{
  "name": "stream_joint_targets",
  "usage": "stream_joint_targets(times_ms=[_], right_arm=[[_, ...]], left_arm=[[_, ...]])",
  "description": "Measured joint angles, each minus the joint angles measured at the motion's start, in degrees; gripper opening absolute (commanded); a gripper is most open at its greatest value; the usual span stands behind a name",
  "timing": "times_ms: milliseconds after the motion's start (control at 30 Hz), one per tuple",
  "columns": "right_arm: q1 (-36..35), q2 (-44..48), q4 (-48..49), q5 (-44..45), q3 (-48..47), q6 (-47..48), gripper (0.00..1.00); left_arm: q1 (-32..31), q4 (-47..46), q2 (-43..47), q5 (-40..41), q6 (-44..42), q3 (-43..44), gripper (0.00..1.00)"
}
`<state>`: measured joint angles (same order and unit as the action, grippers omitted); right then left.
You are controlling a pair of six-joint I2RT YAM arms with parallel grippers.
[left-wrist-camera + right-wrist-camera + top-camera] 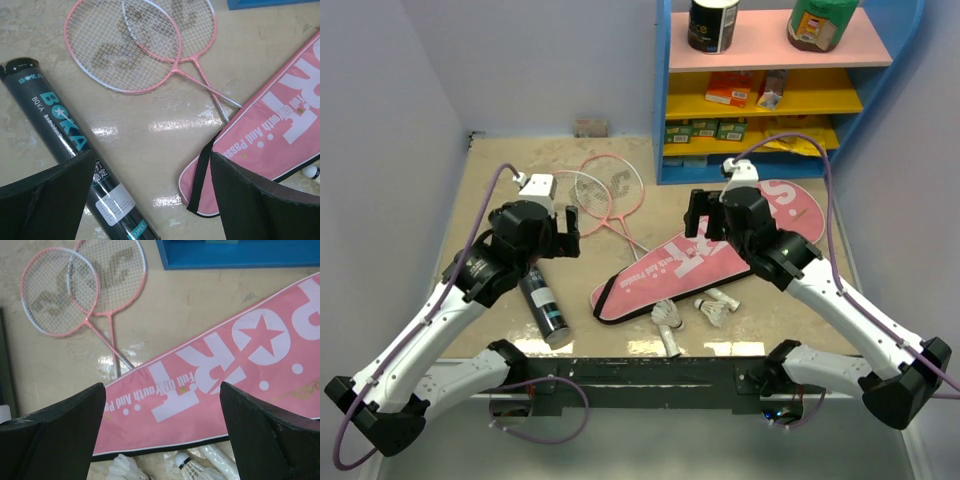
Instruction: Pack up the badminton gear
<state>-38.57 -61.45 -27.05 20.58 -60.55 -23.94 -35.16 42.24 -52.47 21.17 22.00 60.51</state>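
Two pink-framed rackets (603, 190) lie with heads overlapping at the back middle of the table, shafts running to the pink "SPORT" bag (705, 258), which lies flat. Two white shuttlecocks (668, 317) (716, 308) lie just in front of the bag. The black shuttle tube (543, 300) lies at the front left. My left gripper (568, 228) is open and empty, hovering above the table between tube (57, 132) and bag (272, 132). My right gripper (700, 222) is open and empty above the bag (225, 370), with shuttlecocks (192, 471) below it.
A blue shelf unit (665, 100) with boxes and jars stands at the back right, its base close to the bag's wide end. Walls close in on the left and back. A small box (591, 127) sits by the back wall.
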Motion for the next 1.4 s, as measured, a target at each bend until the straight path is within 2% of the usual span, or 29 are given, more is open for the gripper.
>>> stream_joint_targets(times_ms=[133, 300, 400, 600, 733, 1000, 1167, 1400], right_arm=[[0.0, -1.7, -0.15, 1.4, -3.67, 0.11, 0.99], [0.0, -0.92, -0.63, 0.68, -1.53, 0.7, 0.99], [0.0, -1.99, -1.46, -0.55, -1.14, 0.83, 0.99], [0.0, -4.76, -1.42, -5.68, 0.07, 0.74, 0.99], [0.0, -4.5, -0.37, -10.19, 2.84, 0.15, 0.99], [0.0, -4.46, 2.19, -15.61, 5.38, -0.76, 0.99], [0.0, -3.63, 2.4, -16.31, 6.58, -0.7, 0.99], [0.0, -0.46, 2.27, -16.31, 7.65, -0.68, 0.99]], left_arm=[[0.0, 3.39, 0.15, 3.67, 4.81, 1.9, 1.0], [0.24, 8.07, -0.35, 8.79, 10.95, 2.05, 1.0], [2.95, 9.14, -2.71, 9.51, 12.11, 2.05, 1.0], [20.57, 4.2, -10.03, 6.05, 10.91, -1.38, 1.0], [27.04, 0.57, -15.54, 4.39, 9.66, -3.76, 1.0], [39.39, -7.89, -23.8, -4.28, 6.23, -6.03, 1.0], [43.21, -12.72, -29.38, -9.88, 2.58, -5.4, 1.0], [43.85, -16.68, -37.62, -14.12, -0.81, -1.46, 1.0]])
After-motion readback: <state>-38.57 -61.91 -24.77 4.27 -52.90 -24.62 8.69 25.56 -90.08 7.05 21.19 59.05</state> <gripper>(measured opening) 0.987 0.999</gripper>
